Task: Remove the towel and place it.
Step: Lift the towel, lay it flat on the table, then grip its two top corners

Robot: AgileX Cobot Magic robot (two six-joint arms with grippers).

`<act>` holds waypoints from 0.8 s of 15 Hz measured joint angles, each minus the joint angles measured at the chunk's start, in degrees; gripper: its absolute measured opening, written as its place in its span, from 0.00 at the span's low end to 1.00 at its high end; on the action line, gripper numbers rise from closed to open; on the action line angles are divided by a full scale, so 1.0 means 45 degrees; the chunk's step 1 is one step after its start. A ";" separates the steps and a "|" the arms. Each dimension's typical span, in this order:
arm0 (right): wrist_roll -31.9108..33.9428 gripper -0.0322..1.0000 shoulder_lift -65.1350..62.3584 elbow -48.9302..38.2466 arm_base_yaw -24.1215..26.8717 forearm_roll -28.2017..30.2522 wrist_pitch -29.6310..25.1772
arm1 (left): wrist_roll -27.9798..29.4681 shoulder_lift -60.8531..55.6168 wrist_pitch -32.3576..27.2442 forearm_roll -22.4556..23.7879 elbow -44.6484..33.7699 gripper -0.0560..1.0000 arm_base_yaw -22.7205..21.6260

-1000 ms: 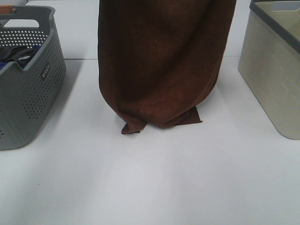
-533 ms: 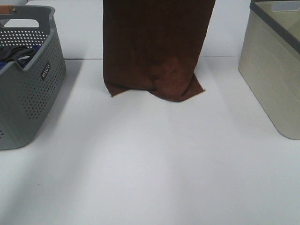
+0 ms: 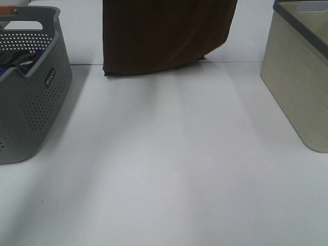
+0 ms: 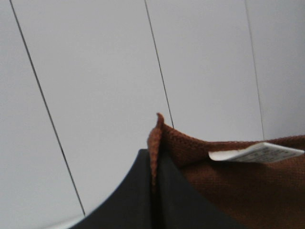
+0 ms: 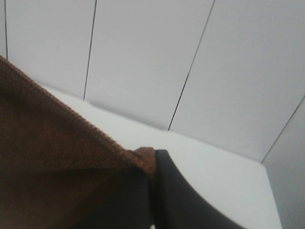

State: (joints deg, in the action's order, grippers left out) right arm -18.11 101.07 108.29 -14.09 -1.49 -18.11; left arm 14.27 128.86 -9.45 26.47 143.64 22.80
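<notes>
Shows the towel (image 3: 164, 36) hung spread over the far middle of the table (image 3: 169, 169), between the grey basket (image 3: 31, 102) and the beige bin (image 3: 300, 87), touching neither. Shows the left gripper (image 4: 153, 179) clamped on the corner by the white label (image 4: 255, 152), the right gripper (image 5: 152, 191) clamped on another corner.

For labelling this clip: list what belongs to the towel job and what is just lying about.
Job: towel, left hand, right hand, both pinching its corners.
Lying about: grey perforated basket, dark clothes inside it, beige bin, white table.
</notes>
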 joint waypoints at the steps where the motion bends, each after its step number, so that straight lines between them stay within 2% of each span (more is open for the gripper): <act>1: 0.0089 0.03 0.0000 0.0000 0.0000 0.0000 -0.1184 | 0.0013 0.0025 -0.1693 -0.0267 -0.0025 0.05 0.0204; 2: 0.0267 0.03 0.0000 0.0000 0.0000 0.0000 -0.3832 | 0.0013 0.0051 -0.5106 -0.0802 -0.0025 0.05 0.0637; 4: 0.0688 0.03 0.0000 0.0000 0.0000 -0.0025 -0.6073 | -0.0051 0.0064 -0.8454 -0.1146 -0.0025 0.05 0.1019; 7: 0.1133 0.03 0.0000 -0.0293 0.0000 -0.0840 -0.8200 | -0.0382 0.0076 -1.2045 -0.1821 -0.0025 0.05 0.1197; 9: 0.1222 0.03 0.0000 -0.0751 -0.0013 -0.1184 -0.8938 | -0.0446 0.0076 -1.3076 -0.2037 -0.0025 0.05 0.1197; 12: 0.1222 0.03 0.0000 -0.1579 -0.0013 -0.1324 -1.0148 | -0.0624 0.0076 -1.3305 -0.2687 -0.0025 0.05 0.1197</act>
State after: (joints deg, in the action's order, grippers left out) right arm -12.61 101.07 101.18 -14.15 -7.45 -63.77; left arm 11.46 129.20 -69.33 14.38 143.53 28.19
